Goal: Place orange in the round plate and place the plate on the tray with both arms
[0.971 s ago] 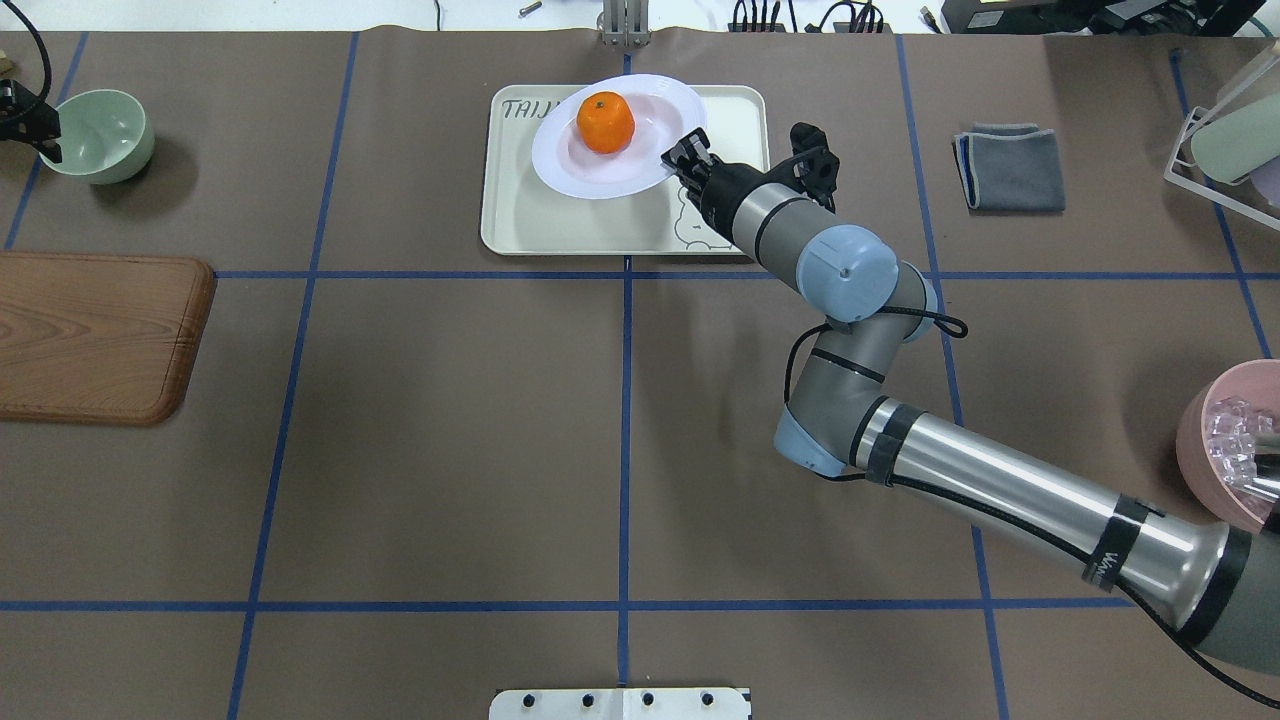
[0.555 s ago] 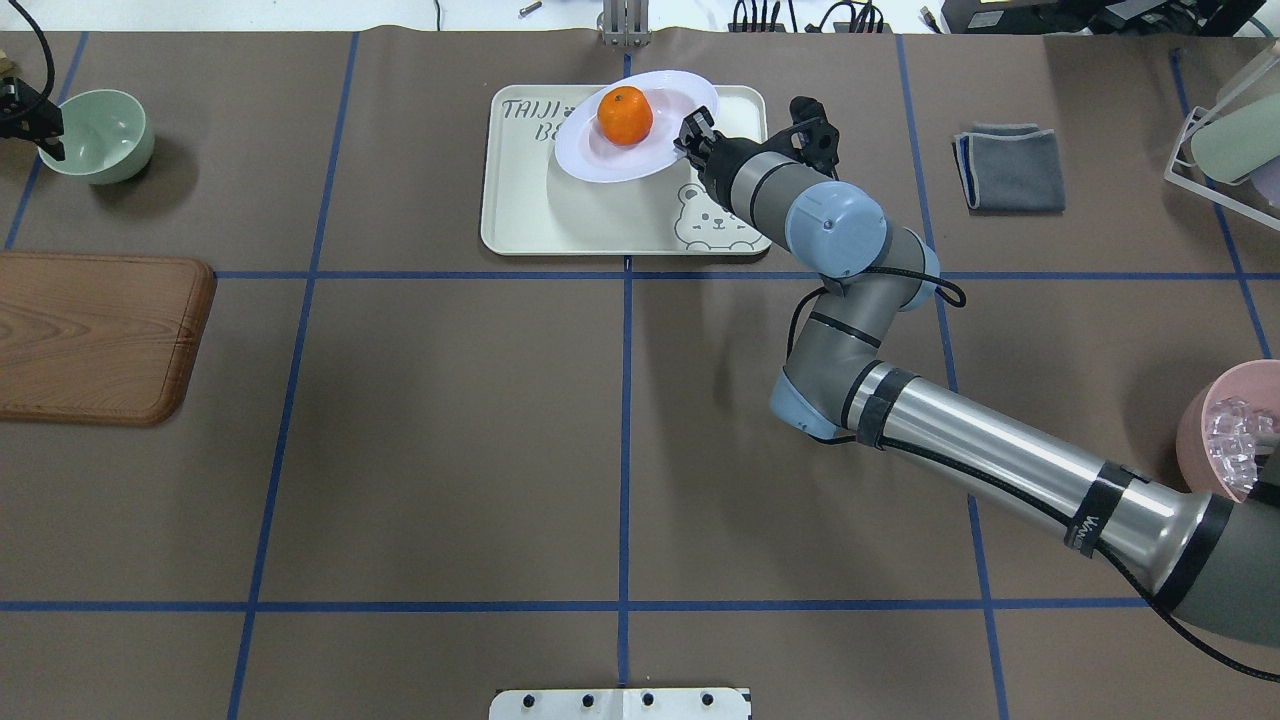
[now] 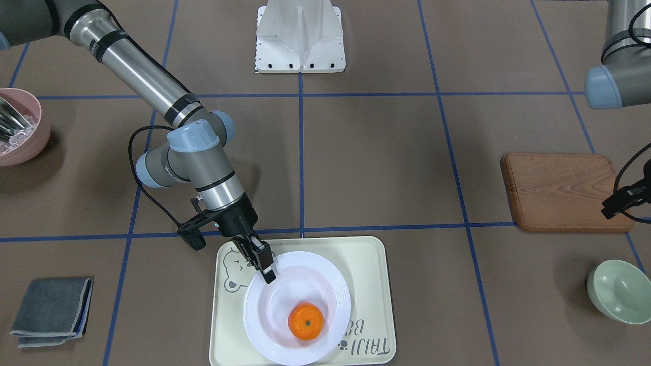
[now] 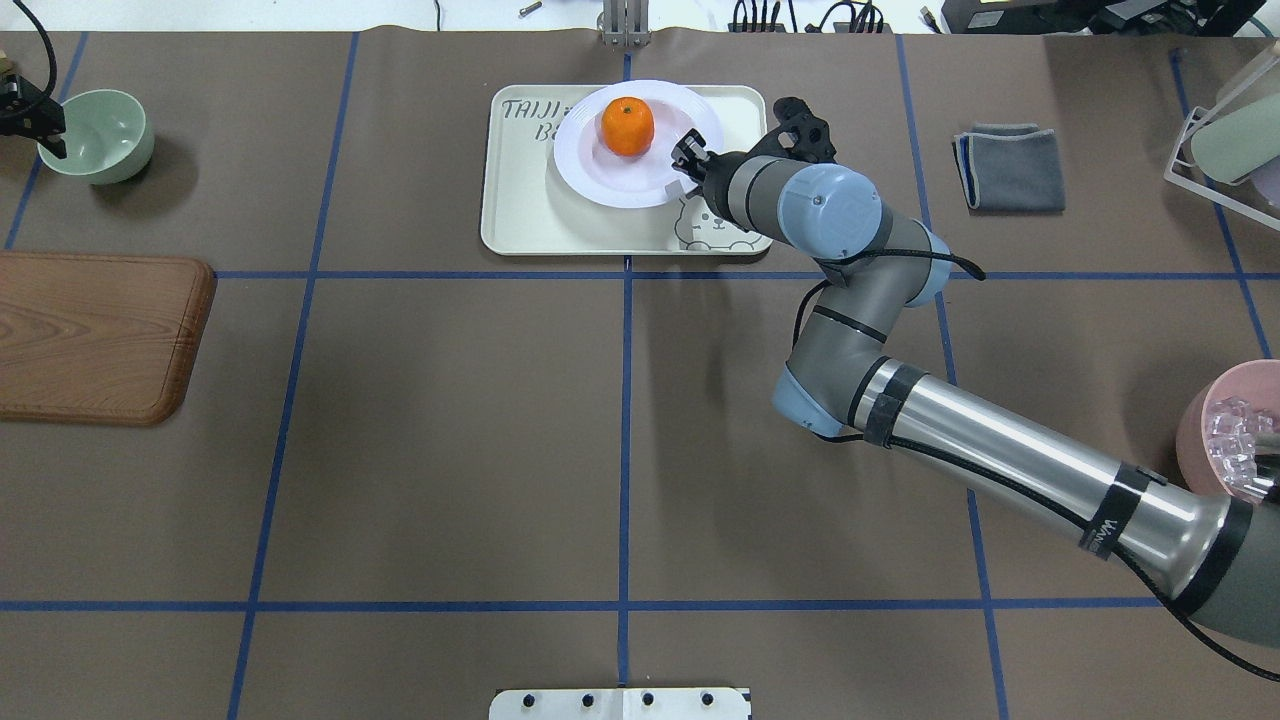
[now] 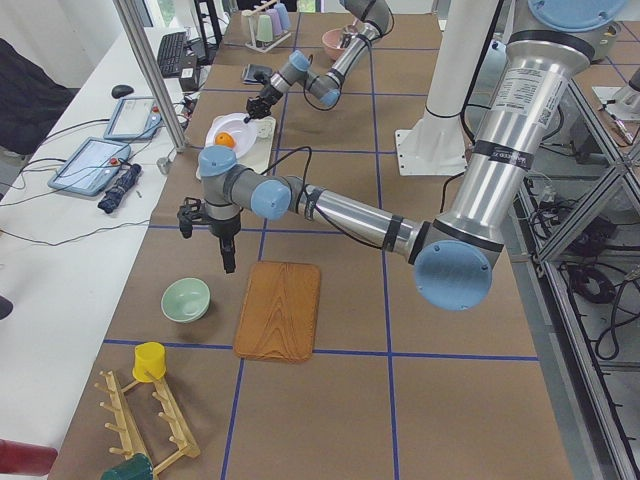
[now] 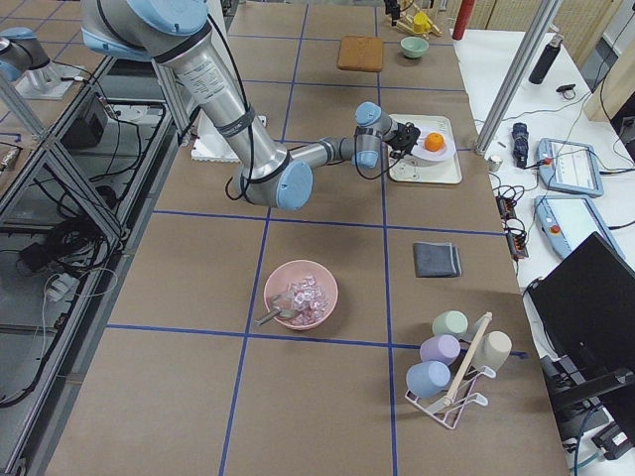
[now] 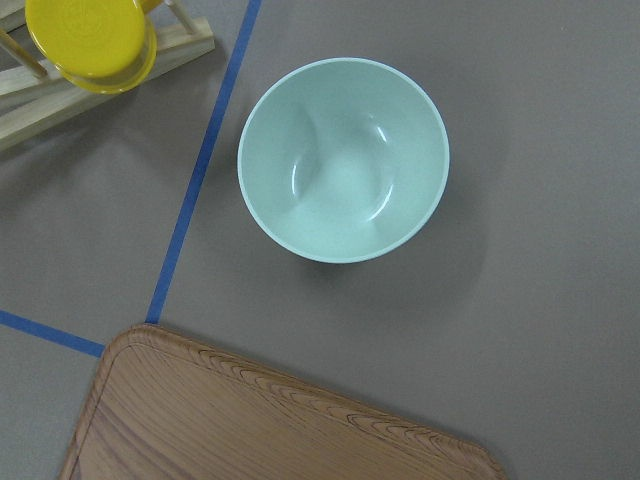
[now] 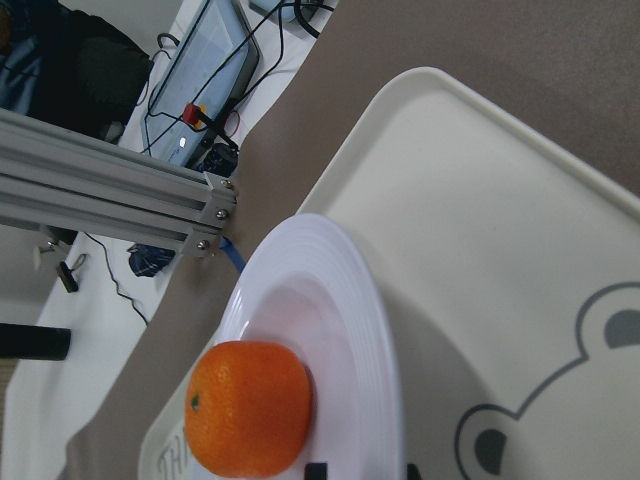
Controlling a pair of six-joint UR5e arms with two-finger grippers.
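R gripper [image 4: 686, 163] is opening on the plate [image 4: 608, 178], letting go of the rim on the side nearest the R arm. One fingertip shows on each side of the rim in the R wrist view. From the fingertips the plate spreads ahead and away, over the tray [image 4: 525, 215]. It covers part of the lettering. Can't tell if the plate sits flat on the tray or hangs just above it. Orange [image 4: 627, 126] lies in the plate's well, stem dot up, off-centre twd the side opposite the gripper and not touching the fingers. The tray's bear print is just under the R wrist.

L gripper [image 5: 228, 265] hangs pointing down, well apart from tray and plate. Its fingers don't show in the L wrist view, so can't tell if they're apart or closed. Nothing seen in it. Below it are a green bowl [image 7: 343, 160] and, just beside that, a wood board [image 7: 280, 420].

A grey cloth [image 4: 1010, 165] lies on the table on the R arm's outer side.
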